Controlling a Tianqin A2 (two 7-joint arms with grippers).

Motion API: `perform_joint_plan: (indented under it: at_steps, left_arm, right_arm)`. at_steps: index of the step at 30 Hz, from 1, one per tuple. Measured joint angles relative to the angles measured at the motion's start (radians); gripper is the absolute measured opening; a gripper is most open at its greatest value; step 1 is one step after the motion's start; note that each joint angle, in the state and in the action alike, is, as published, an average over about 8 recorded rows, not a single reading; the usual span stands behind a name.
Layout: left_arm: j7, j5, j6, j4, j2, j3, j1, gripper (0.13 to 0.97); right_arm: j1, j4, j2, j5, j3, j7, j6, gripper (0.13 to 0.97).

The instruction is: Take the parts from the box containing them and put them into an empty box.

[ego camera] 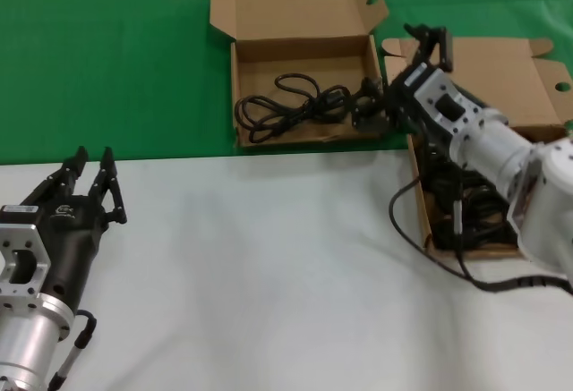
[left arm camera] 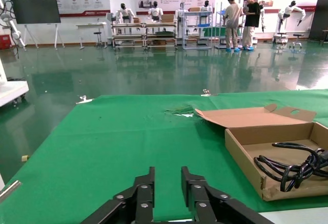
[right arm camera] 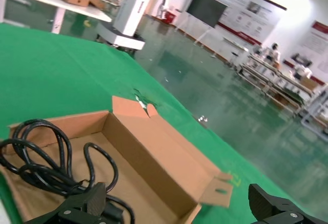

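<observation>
Two grippers show: the left gripper [ego camera: 89, 169] idles nearest over the counter [ego camera: 269, 266], slightly parted, empty. Farther, the right gripper [ego camera: 394, 96] spreads wide at the square box [ego camera: 304, 87], apparently releasing a cord [ego camera: 291, 105] inside; more cords [ego camera: 466, 199] remain in the wide box [ego camera: 501, 69].

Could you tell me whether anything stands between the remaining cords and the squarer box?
Only the low side walls where the boxes adjoin. The open right hand hovers at the squarer box's right wall, one power cord lying inside; the remaining cords sit in the wider box.
</observation>
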Motion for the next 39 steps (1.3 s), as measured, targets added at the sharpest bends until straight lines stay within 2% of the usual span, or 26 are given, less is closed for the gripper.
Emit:
perform_joint_plan:
  at_steps: [5,13,17,25,26,34,39]
  left_arm:
    - [0.000,0.000,0.000,0.000,0.000,0.000,0.000,0.275]
    - [0.000,0.000,0.000,0.000,0.000,0.000,0.000,0.443]
    - [0.000,0.000,0.000,0.000,0.000,0.000,0.000,0.443]
    - [0.000,0.000,0.000,0.000,0.000,0.000,0.000,0.661]
    - [0.000,0.000,0.000,0.000,0.000,0.000,0.000,0.661]
    - [0.000,0.000,0.000,0.000,0.000,0.000,0.000,0.829]
    - [0.000,0.000,0.000,0.000,0.000,0.000,0.000,0.879]
  right_arm:
    - [-0.086,0.089,0.007,-0.018,0.037,0.071,0.037,0.966]
    - [-0.221,0.232,0.019,-0.046,0.095,0.185,0.095,0.966]
    - [-0.290,0.304,0.024,-0.060,0.125,0.242,0.125,0.966]
    - [-0.427,0.448,0.036,-0.089,0.183,0.355,0.184,0.966]
    - [-0.444,0.466,0.037,-0.092,0.191,0.369,0.191,0.966]
    - [-0.581,0.609,0.049,-0.121,0.249,0.483,0.250,0.966]
    - [-0.667,0.699,0.056,-0.139,0.286,0.554,0.287,0.966]
